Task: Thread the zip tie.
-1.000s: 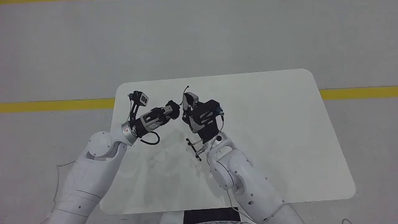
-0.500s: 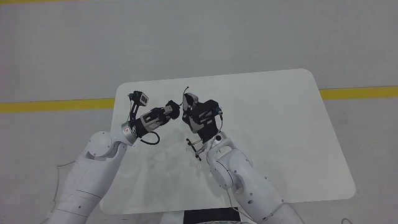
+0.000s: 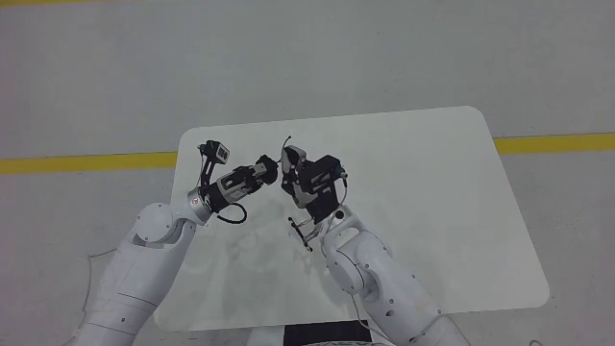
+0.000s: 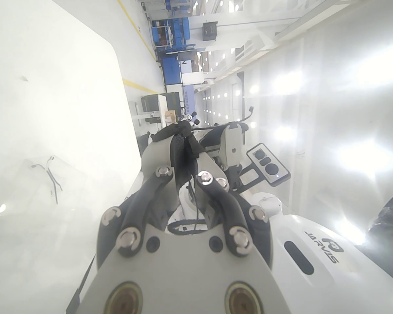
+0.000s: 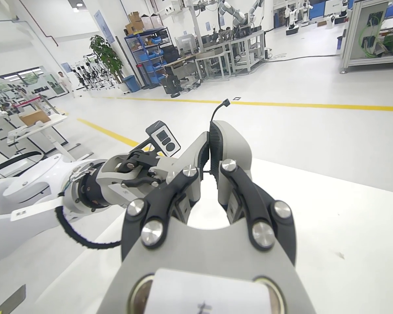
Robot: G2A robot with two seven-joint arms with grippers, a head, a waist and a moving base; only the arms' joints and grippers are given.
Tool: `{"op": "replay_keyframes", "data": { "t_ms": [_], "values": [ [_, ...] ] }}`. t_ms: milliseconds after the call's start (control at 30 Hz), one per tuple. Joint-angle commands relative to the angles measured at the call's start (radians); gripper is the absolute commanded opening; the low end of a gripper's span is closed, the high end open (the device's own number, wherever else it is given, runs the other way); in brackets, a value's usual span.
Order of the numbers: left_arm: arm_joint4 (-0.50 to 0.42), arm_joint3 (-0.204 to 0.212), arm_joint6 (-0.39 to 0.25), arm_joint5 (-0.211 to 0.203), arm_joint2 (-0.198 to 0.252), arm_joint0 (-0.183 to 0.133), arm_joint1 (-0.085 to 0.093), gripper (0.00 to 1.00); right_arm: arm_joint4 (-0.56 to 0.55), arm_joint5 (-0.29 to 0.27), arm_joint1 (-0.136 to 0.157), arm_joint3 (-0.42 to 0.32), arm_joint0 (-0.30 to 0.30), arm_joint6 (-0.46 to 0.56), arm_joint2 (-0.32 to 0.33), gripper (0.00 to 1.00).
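Two arms meet above the worktop (image 3: 432, 202), the right end effector (image 5: 210, 140) clenched on a black zip tie (image 5: 225, 102), the left end effector (image 4: 180, 137) clenched too, contents unclear.

I work in a big robotics hall, part lab and part factory floor. Around my white surface (image 3: 452, 183) runs a pale polished floor (image 5: 314, 138) marked with yellow lines (image 5: 314, 104). Beyond stand metal shelves of blue bins (image 5: 149, 55), cluttered workbenches (image 5: 229, 52), robot arms on a tall frame (image 5: 235, 12), other white robots (image 5: 293, 17) and a potted tree (image 5: 106, 52) — all under rows of ceiling lights (image 4: 253, 89).
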Motion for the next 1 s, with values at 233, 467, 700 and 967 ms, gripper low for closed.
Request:
{"op": "replay_keyframes", "data": {
  "t_ms": [233,467,700,967],
  "values": [
    [0.0,0.0,0.0,0.0,0.0,0.0,0.0,0.0,0.0,0.012,-0.001,0.011,0.002,0.016,-0.004,0.0],
    [0.0,0.0,0.0,0.0,0.0,0.0,0.0,0.0,-0.003,0.021,-0.002,0.02,0.005,0.018,-0.009,0.0],
    [0.0,0.0,0.0,0.0,0.0,0.0,0.0,0.0,-0.009,0.024,-0.004,0.029,0.011,0.023,-0.014,0.0],
    [0.0,0.0,0.0,0.0,0.0,0.0,0.0,0.0,-0.018,0.023,-0.004,0.033,0.013,0.03,-0.015,0.0]
  ]
}}
